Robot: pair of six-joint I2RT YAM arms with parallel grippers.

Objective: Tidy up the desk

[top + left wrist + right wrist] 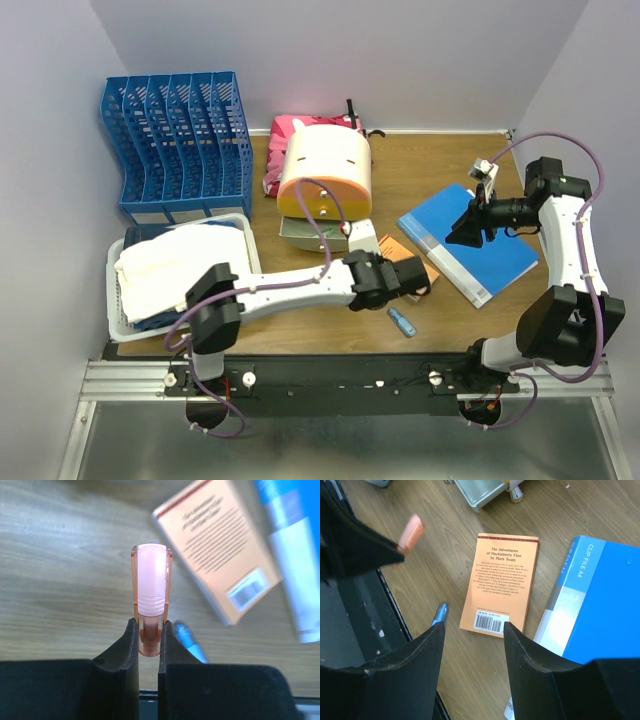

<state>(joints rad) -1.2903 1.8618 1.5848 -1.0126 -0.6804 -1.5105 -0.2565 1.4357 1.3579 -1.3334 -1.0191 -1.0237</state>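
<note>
Pickup: left pincer (150, 630) clamps an orange highlighter (151, 585) mid-frame; right pincer (473, 626) hangs wide, empty. Next likely needs lifting clear of the bench (430, 170).

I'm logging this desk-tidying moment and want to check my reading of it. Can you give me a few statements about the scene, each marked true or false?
1. The left gripper is shut on the orange-pink item. True.
2. The right gripper holds the orange book. False: its jaws stand open and empty, and the book lies flat on the desk.
3. The blue clip file stands in the blue file rack. False: it lies flat on the desk, far from the rack.
4. A small blue pen-like item lies on the desk near the book. True.
</note>
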